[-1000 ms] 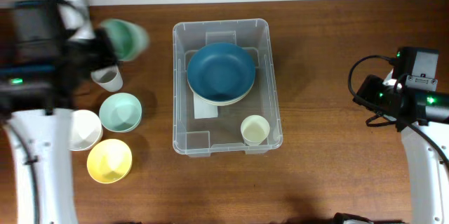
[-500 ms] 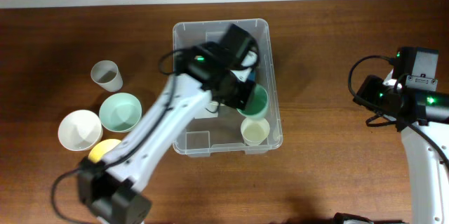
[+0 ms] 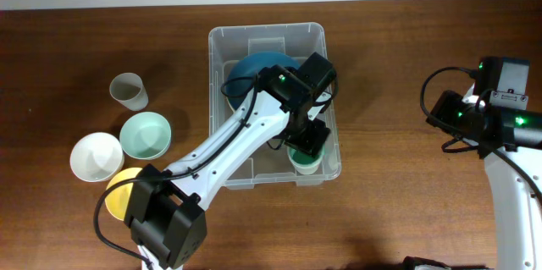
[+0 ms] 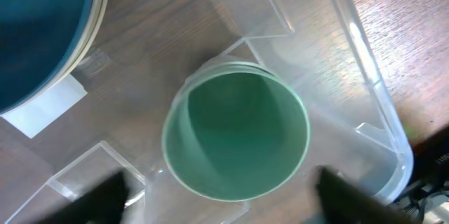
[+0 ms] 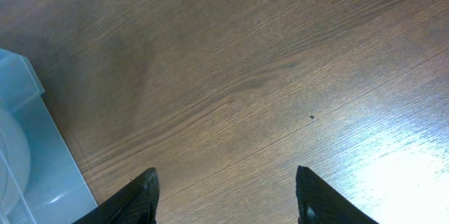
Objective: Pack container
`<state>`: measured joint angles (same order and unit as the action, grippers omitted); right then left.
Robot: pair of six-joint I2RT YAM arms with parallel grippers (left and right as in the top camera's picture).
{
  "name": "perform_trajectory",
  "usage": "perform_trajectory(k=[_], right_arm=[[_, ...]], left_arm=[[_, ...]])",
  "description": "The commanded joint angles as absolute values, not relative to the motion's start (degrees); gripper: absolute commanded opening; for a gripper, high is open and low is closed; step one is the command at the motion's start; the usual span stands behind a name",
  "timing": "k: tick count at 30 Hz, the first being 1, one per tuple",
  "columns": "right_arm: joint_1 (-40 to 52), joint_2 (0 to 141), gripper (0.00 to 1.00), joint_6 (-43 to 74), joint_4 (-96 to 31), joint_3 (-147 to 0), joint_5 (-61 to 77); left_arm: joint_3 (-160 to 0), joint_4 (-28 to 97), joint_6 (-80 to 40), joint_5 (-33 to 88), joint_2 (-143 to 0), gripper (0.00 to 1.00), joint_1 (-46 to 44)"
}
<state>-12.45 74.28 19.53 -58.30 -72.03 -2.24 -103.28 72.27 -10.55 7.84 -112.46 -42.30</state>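
Here, green cup [image 4: 235,140] inside container [image 4: 375,119], left pincer [image 4: 221,185] spread

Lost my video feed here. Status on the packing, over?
Left end effector open above green cup, cup upright in corner of container. Right end effector open over table. Nothing seen in the way.

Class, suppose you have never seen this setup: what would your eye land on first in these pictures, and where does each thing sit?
The left arm stretches diagonally across the table into the clear container, with the open left gripper poised over a green cup in one corner of the bin. A big blue bowl fills the container's other end. A mint bowl, a white bowl and a grey cup sit outside on the wood.
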Motion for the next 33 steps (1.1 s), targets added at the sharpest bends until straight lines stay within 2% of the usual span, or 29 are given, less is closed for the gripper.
perform_trajectory(k=[1, 5, 7, 11, 16, 21, 25, 33], right_arm=[[-12.93, 74.37, 0.58, 19.77, -58.11, -71.77, -2.15], [-12.93, 74.37, 0.58, 19.77, -58.08, -71.77, -2.15], [-12.93, 74.37, 0.58, 19.77, -58.11, -71.77, -2.15], [-12.93, 74.37, 0.58, 19.77, -58.11, -71.77, -2.15], [-12.93, 74.37, 0.58, 19.77, -58.11, -71.77, -2.15], [-12.93, 74.37, 0.58, 19.77, -58.11, -71.77, -2.13], [-12.93, 74.37, 0.58, 19.77, -58.11, -71.77, -2.13], [-12.93, 74.37, 0.58, 19.77, -58.11, -71.77, -2.15]], left_arm=[[-104.73, 74.22, -10.24, 1.15, -111.55, 0.99, -41.17], [-107.11, 75.31, -10.24, -4.49, -107.2, 0.99, -36.71], [-107.63, 74.56, -10.24, -6.31, -103.33, 0.99, -31.35], [-107.63, 72.01, -10.22, -6.5, -98.13, 0.99, -17.15], [-107.57, 68.86, -10.24, -6.31, -98.78, 0.99, 1.93], [-107.5, 65.01, -11.99, -4.21, -103.66, 0.99, 12.99], [-107.5, 62.67, -11.97, -2.33, -110.96, 0.99, 17.21], [-107.5, 59.07, -11.94, 2.44, -124.64, 0.99, 17.43]])
